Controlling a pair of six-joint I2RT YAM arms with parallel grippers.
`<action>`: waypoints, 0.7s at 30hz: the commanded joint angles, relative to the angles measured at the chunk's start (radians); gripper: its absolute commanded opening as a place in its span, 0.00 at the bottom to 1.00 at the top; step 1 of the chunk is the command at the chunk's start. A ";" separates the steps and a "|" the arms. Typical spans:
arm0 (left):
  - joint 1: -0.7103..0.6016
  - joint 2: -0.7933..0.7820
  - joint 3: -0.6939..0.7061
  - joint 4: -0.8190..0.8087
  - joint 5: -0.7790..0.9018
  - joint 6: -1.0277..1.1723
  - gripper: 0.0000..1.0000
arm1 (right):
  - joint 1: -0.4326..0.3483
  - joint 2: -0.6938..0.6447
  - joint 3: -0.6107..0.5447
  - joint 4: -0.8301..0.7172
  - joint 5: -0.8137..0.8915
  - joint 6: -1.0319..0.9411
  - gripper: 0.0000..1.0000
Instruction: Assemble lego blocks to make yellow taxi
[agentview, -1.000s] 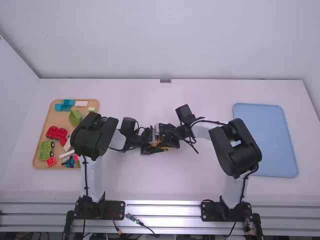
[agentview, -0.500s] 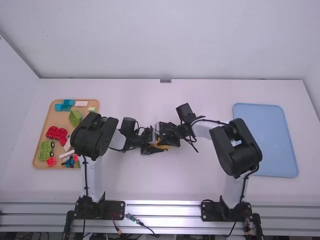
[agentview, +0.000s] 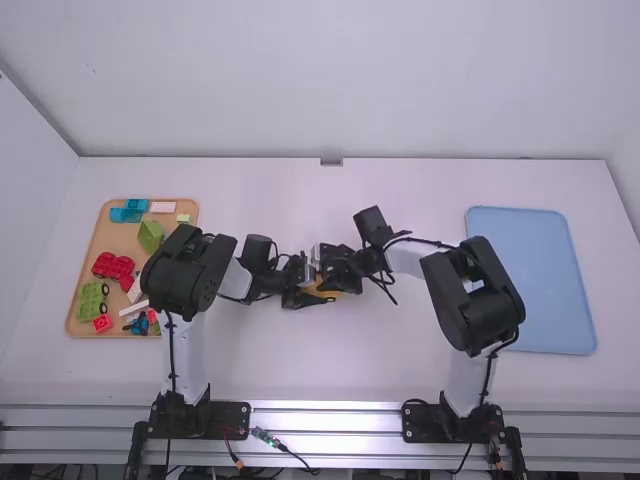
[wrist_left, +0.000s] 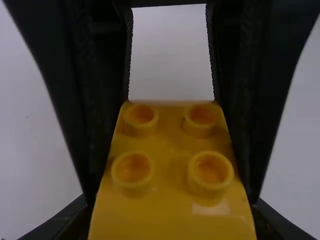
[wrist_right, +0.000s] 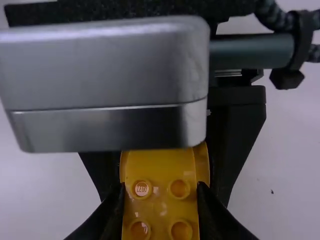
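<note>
In the high view my left gripper (agentview: 298, 297) and my right gripper (agentview: 335, 272) meet near the table's middle, with a yellow piece (agentview: 326, 288) between them. The left wrist view has a studded yellow block (wrist_left: 170, 150) flanked low down by the fingers of my left gripper (wrist_left: 171, 225) and farther up by the right gripper's. At the right wrist, the tips of my right gripper (wrist_right: 161, 197) press both sides of the yellow block (wrist_right: 160, 205); beyond it stand the left gripper's fingers, partly behind a silver camera housing. A rounded yellow part shows behind the studs.
At the left, a wooden tray (agentview: 72, 312) holds several loose pieces: red (agentview: 113, 267), green (agentview: 150, 236) and blue (agentview: 127, 213) ones, some with wheels. A blue tray (agentview: 540, 280) lies at the right. The left forearm overhangs the wooden tray's right edge.
The right gripper and wrist have shifted slightly to the right, and a little more of the yellow piece shows. The left arm keeps its place.
</note>
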 joint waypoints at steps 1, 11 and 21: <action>-0.004 0.018 0.001 -0.019 -0.038 -0.004 0.32 | -0.008 0.006 -0.021 -0.005 0.036 -0.002 0.00; -0.004 0.018 0.007 -0.026 -0.037 -0.005 0.32 | 0.009 0.006 -0.085 0.135 -0.037 0.021 0.00; 0.001 0.018 0.007 -0.023 -0.034 -0.005 0.32 | 0.054 0.006 -0.085 0.145 0.076 0.081 0.00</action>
